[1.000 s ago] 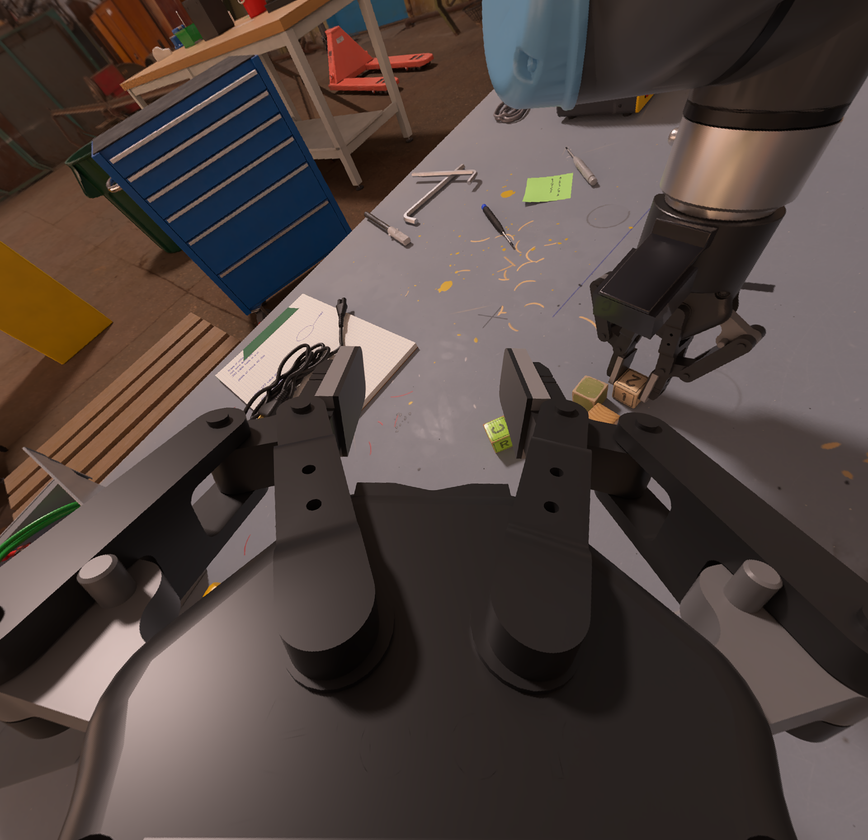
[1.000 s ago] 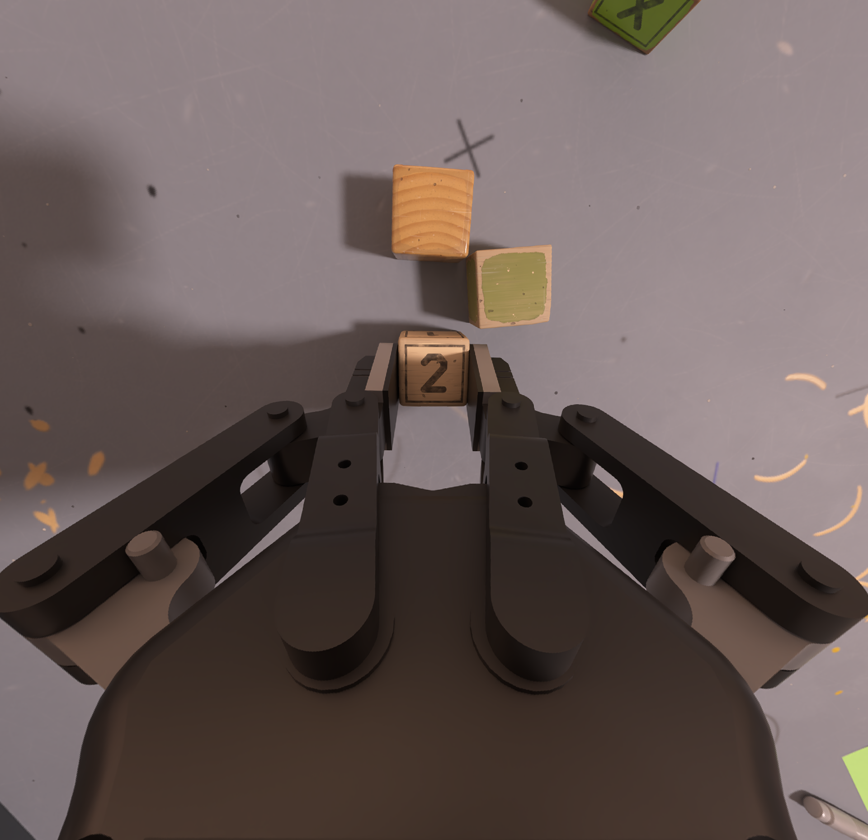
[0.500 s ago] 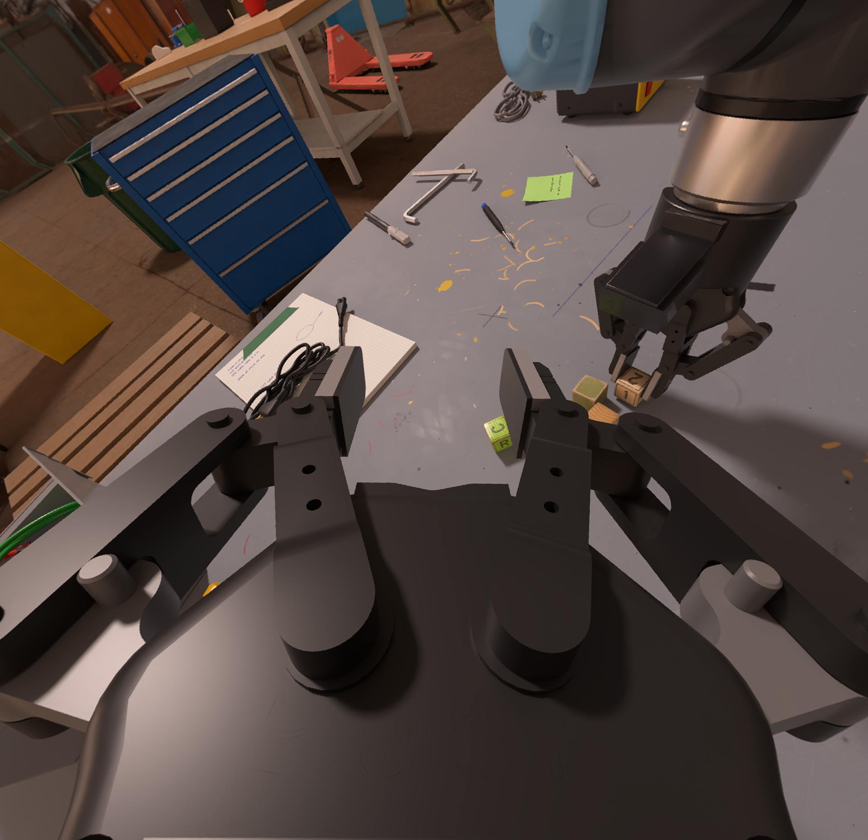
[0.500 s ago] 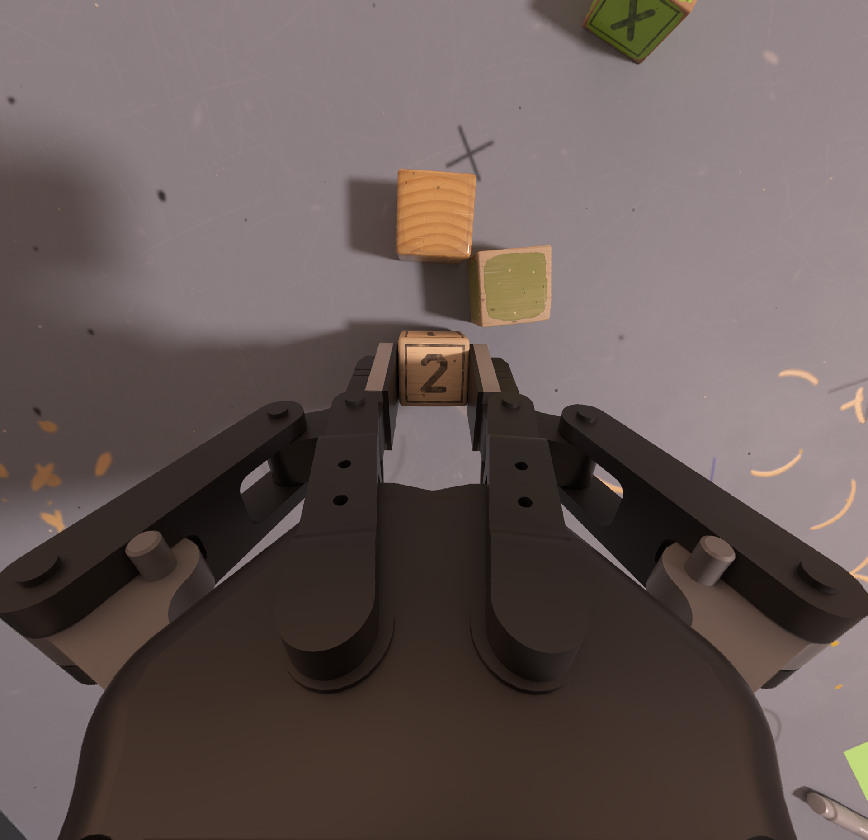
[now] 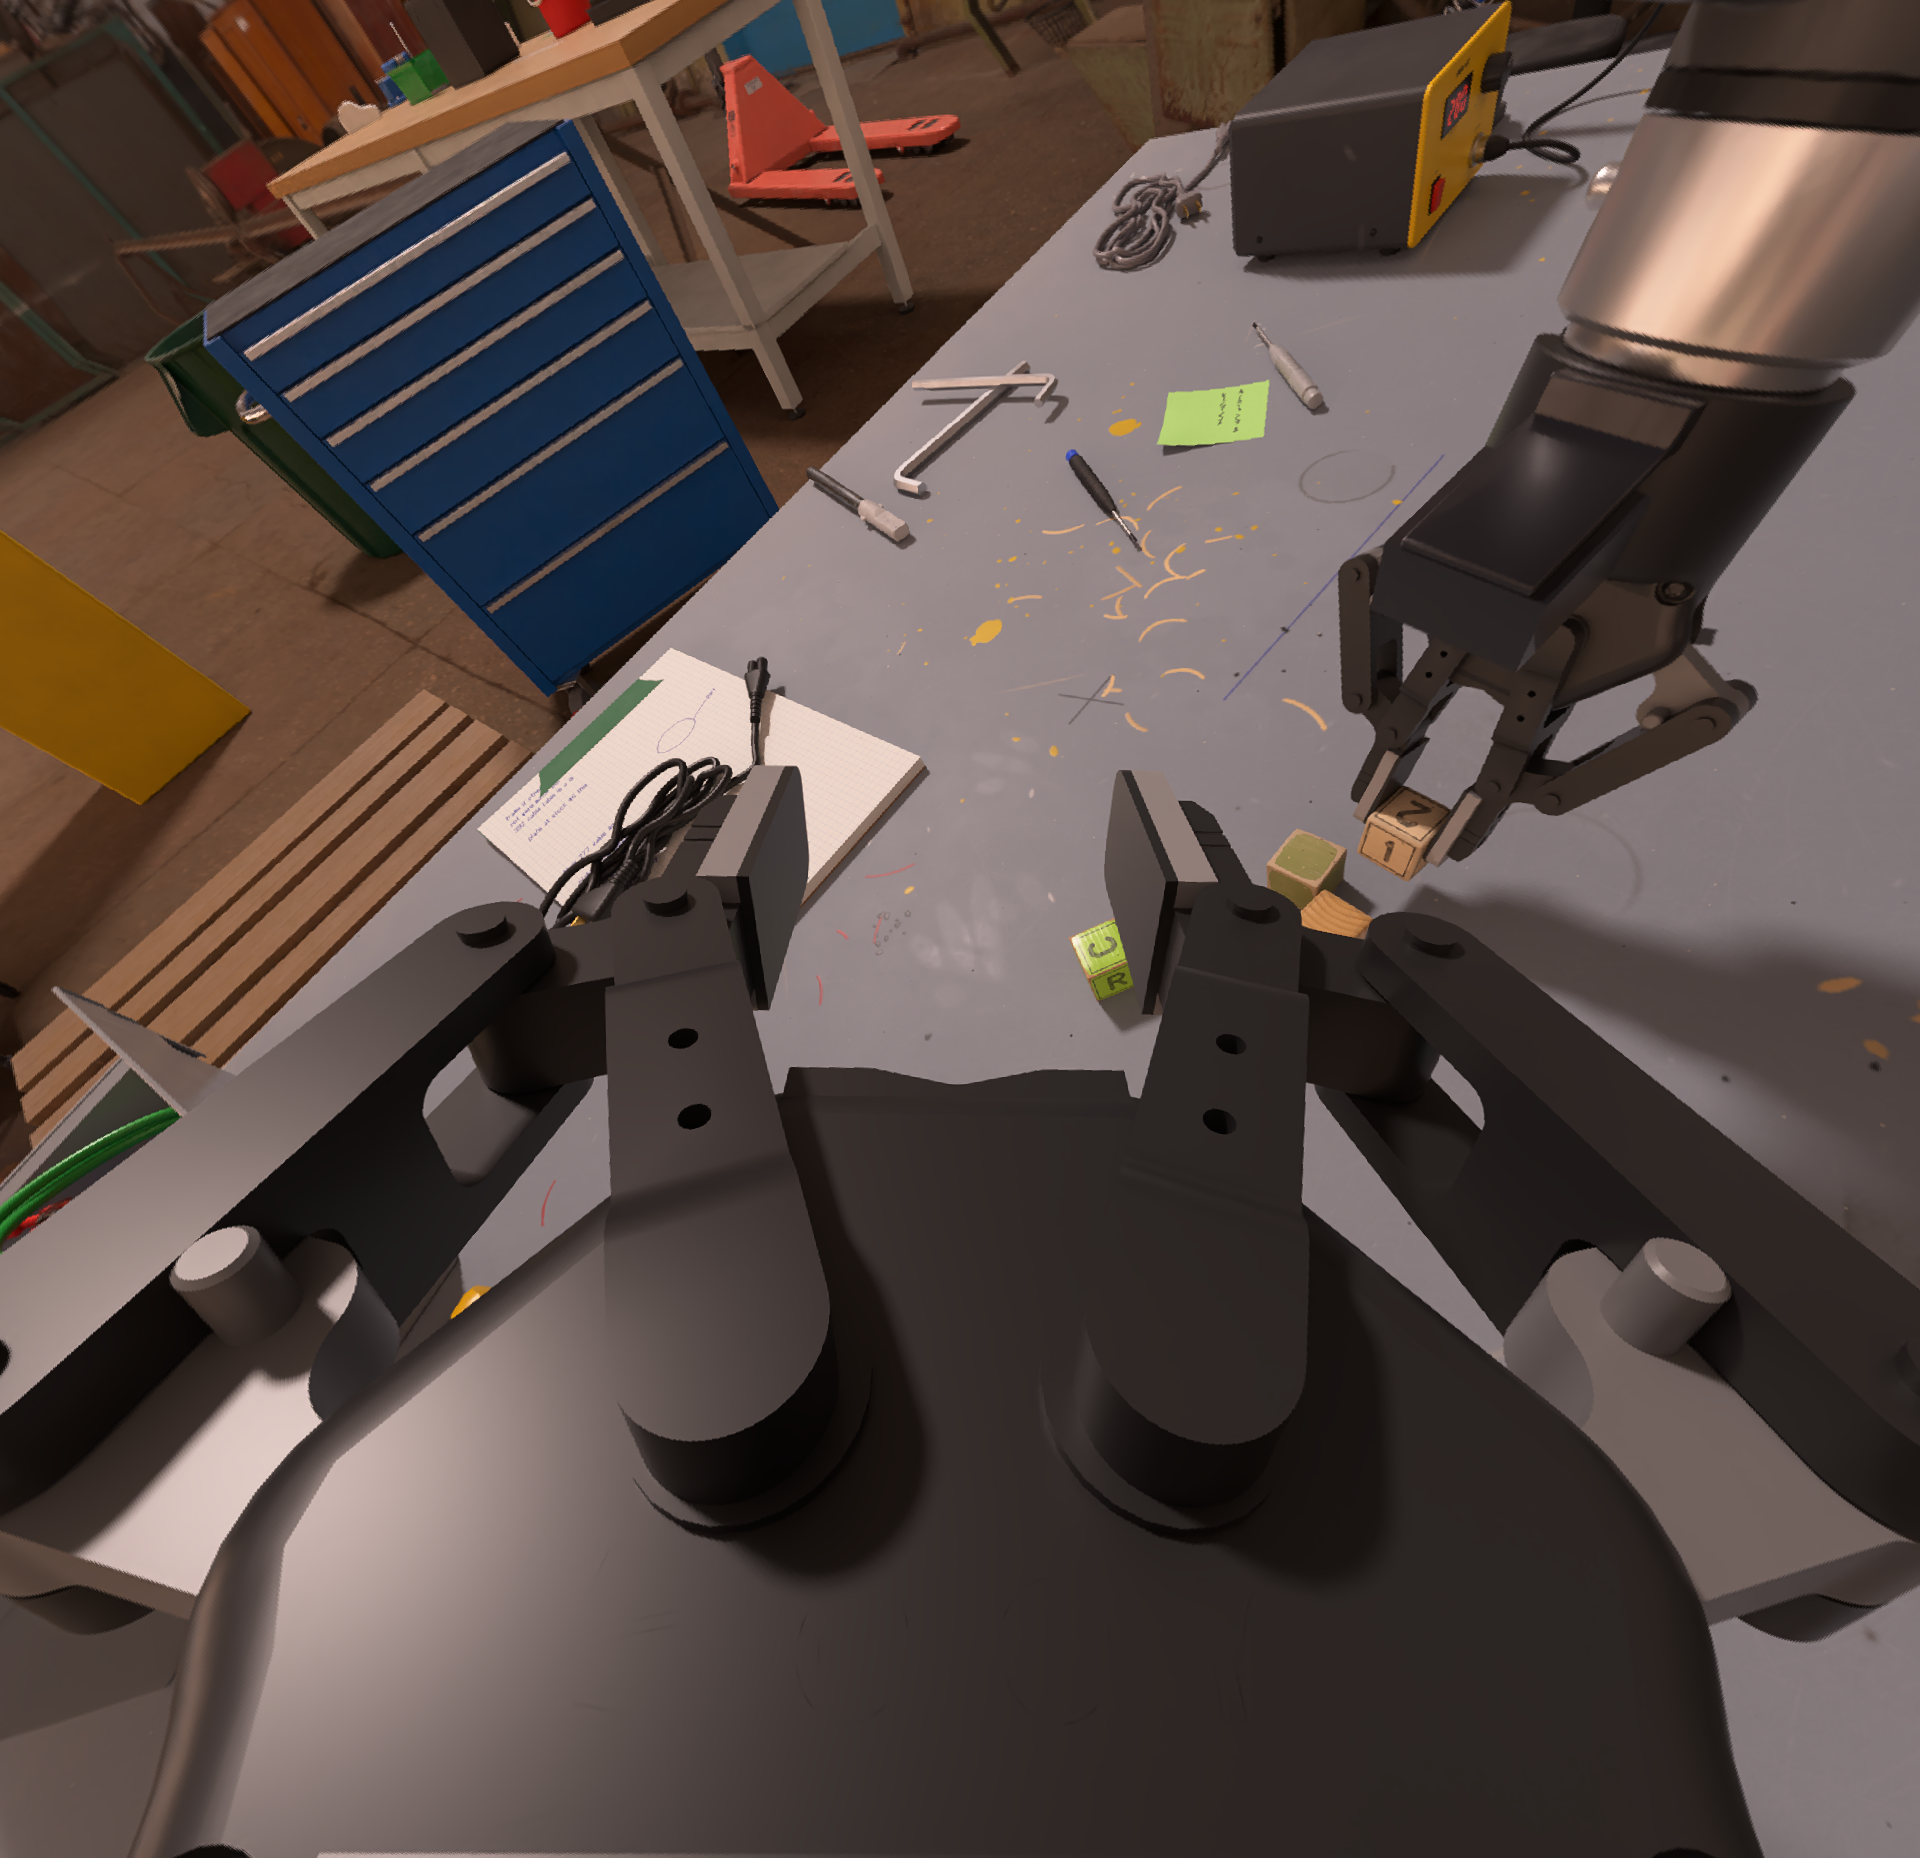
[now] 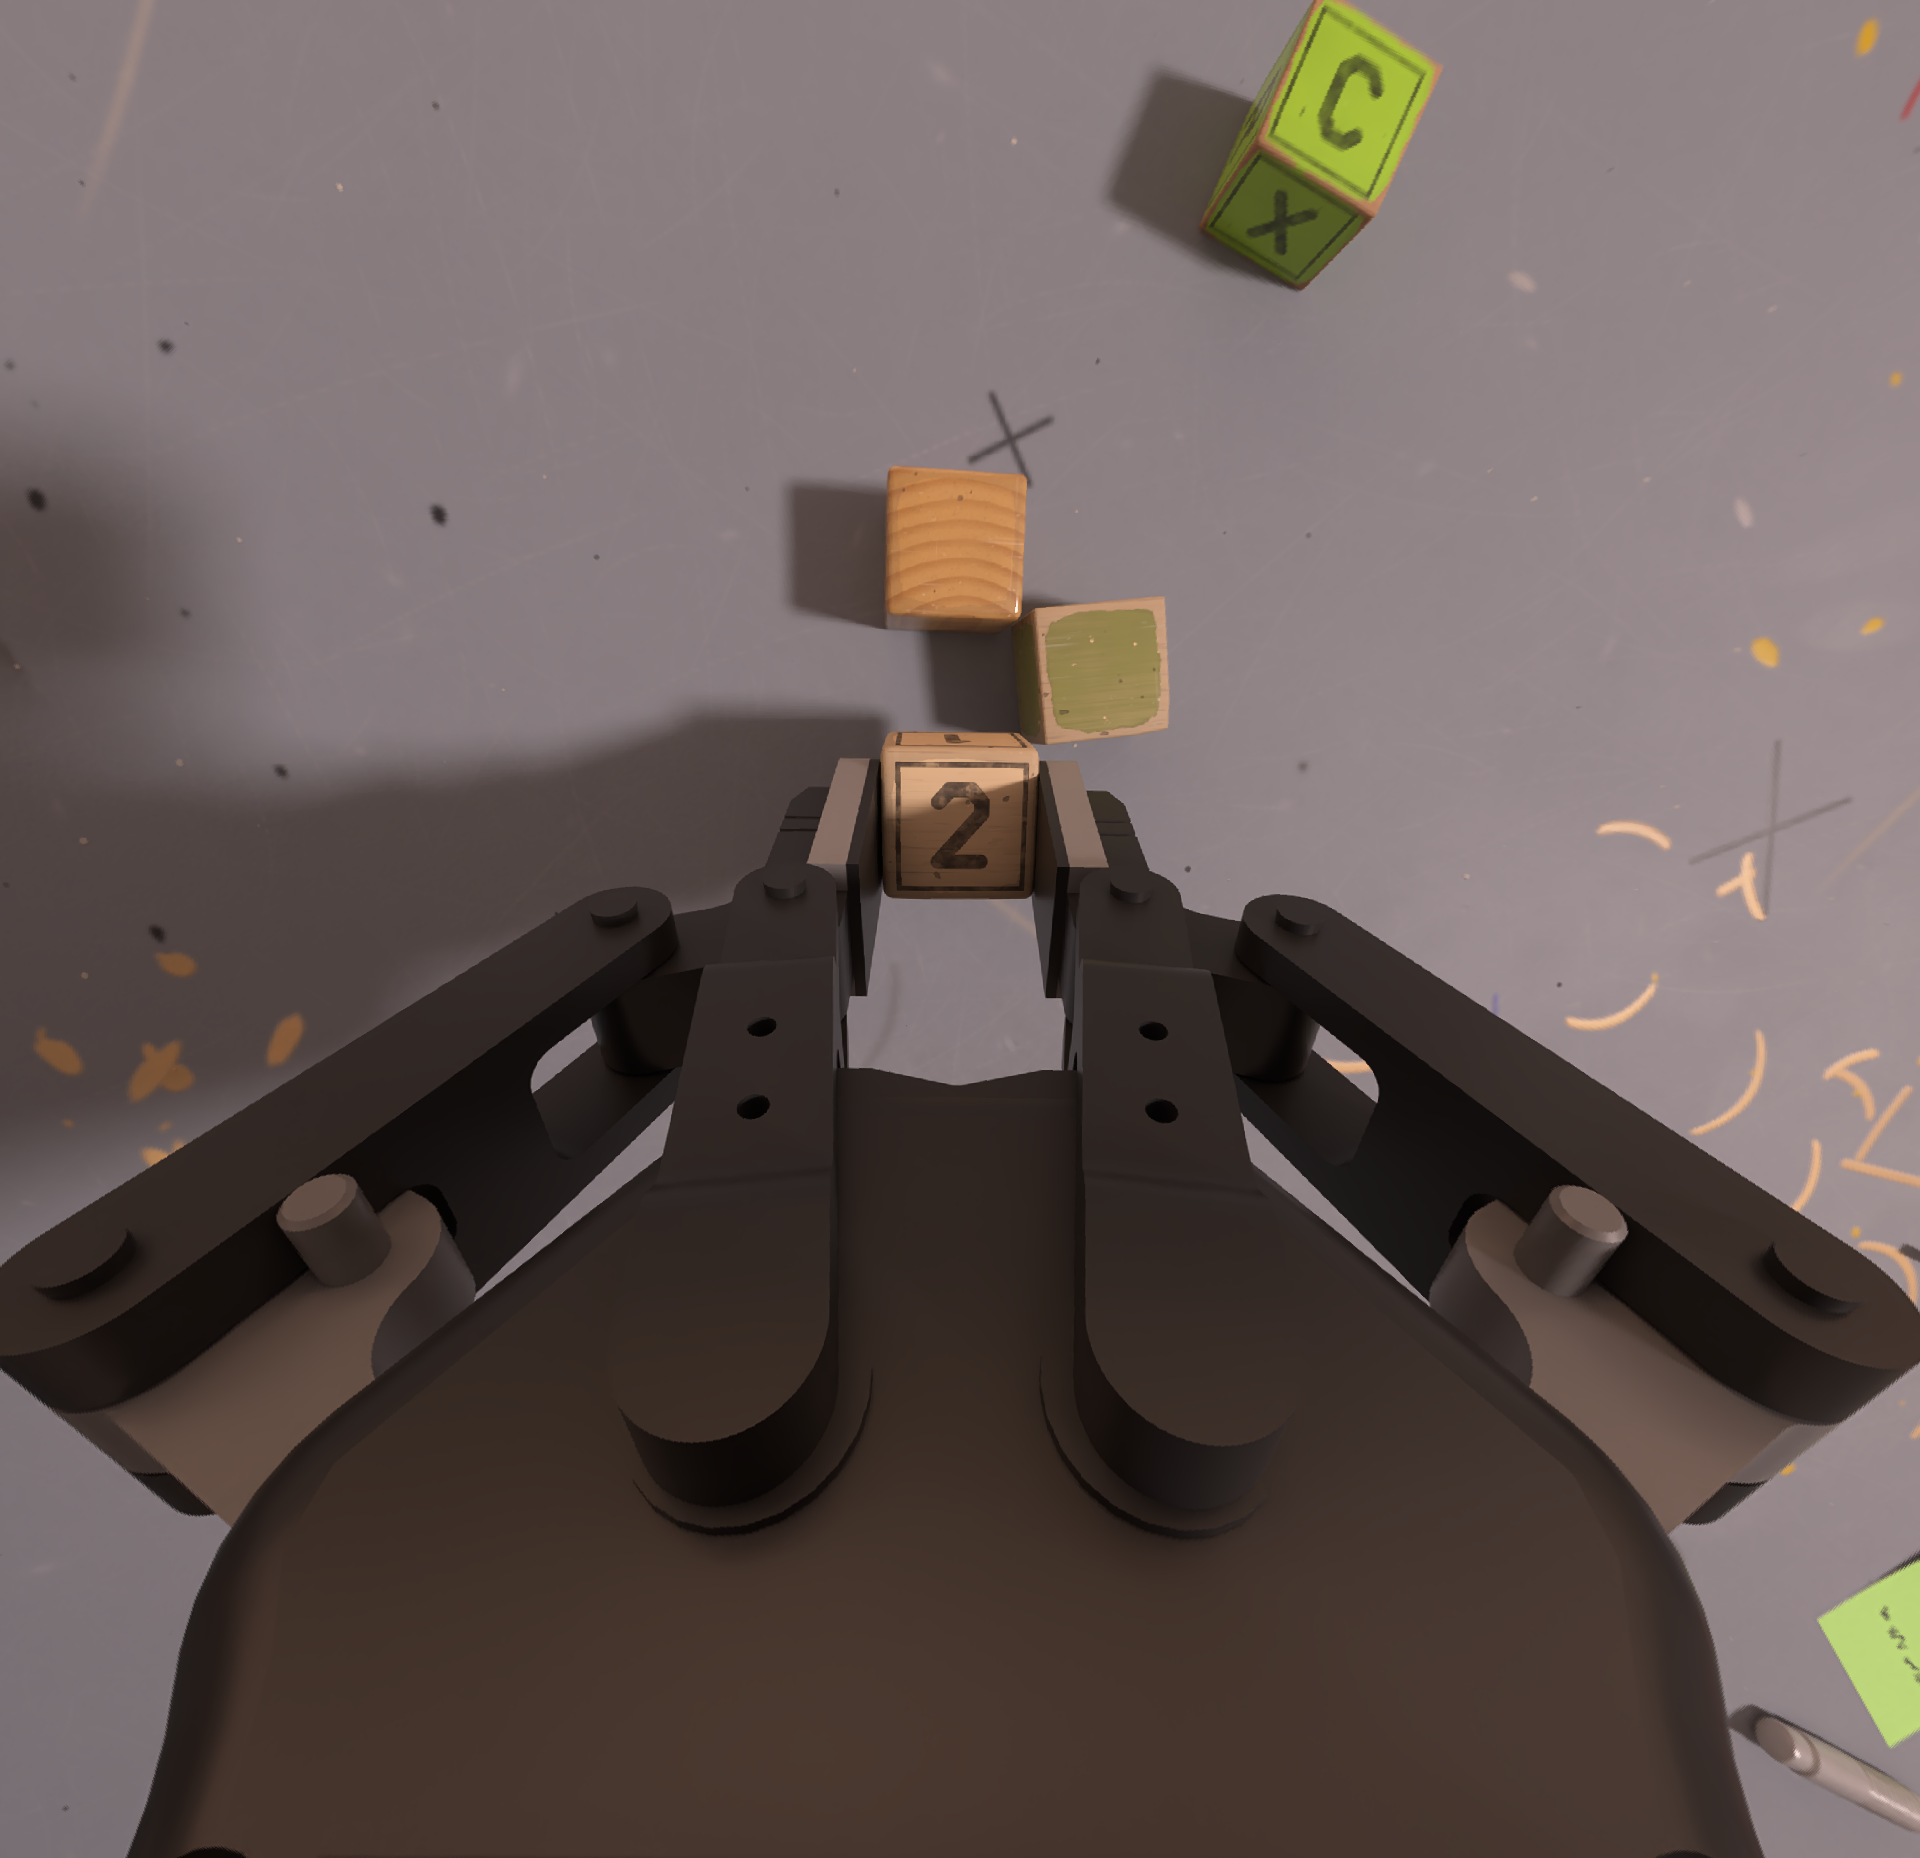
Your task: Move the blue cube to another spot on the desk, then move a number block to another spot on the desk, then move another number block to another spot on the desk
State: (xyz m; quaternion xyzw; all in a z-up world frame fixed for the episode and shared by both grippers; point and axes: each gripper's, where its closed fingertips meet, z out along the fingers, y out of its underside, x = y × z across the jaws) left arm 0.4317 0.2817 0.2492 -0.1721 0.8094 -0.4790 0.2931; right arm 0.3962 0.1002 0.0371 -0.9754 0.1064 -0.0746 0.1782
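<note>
My right gripper (image 6: pixel 958 821) is shut on a pale wooden number block (image 6: pixel 960 826) and holds it above the grey desk (image 6: pixel 416 250). The same gripper (image 5: pixel 1415 840) and number block (image 5: pixel 1403 834) show at the right of the left wrist view, lifted off the desk. A plain wooden cube (image 6: pixel 954 548) and a cube with an olive-green face (image 6: pixel 1093 669) lie on the desk just beyond the held block. A bright green letter block (image 6: pixel 1322 135) lies farther off. My left gripper (image 5: pixel 954 878) is open and empty above the desk, the green letter block (image 5: pixel 1103 961) beside its right finger. No blue cube is in view.
A notepad (image 5: pixel 707 769) with a black cable (image 5: pixel 644 832) lies left of my left gripper. Hex keys (image 5: pixel 966 416), a screwdriver (image 5: pixel 1101 499), a marker (image 5: pixel 857 504), a green sticky note (image 5: pixel 1214 414) and a black-and-yellow device (image 5: pixel 1371 135) lie farther back. The desk's left edge drops to the floor by a blue drawer cabinet (image 5: pixel 488 395).
My right gripper has risen with the number block in it; the cubes on the desk look smaller and farther below. My left gripper has not moved.
</note>
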